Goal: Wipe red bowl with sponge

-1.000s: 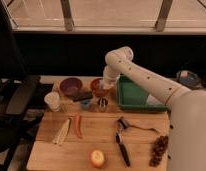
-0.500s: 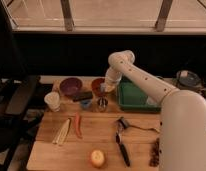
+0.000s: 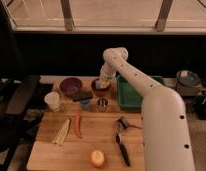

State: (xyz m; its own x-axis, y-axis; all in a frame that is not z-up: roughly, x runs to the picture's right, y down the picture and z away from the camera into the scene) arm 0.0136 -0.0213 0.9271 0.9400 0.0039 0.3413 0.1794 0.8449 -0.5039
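Red bowl (image 3: 94,91) sits at the back of the surface (image 3: 96,139), beside the purple bowl (image 3: 70,85). The gripper (image 3: 102,82), apparently pinching the sponge (image 3: 98,85), reaches inside. Light, circling pressure should wipe without tipping it.

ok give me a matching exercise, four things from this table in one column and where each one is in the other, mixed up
1 purple bowl
2 green tray
3 yellow fruit
4 hand

a at the red bowl
b near the wooden board's front edge
c just left of the red bowl
d just right of the red bowl

Pairs: 1-c, 2-d, 3-b, 4-a
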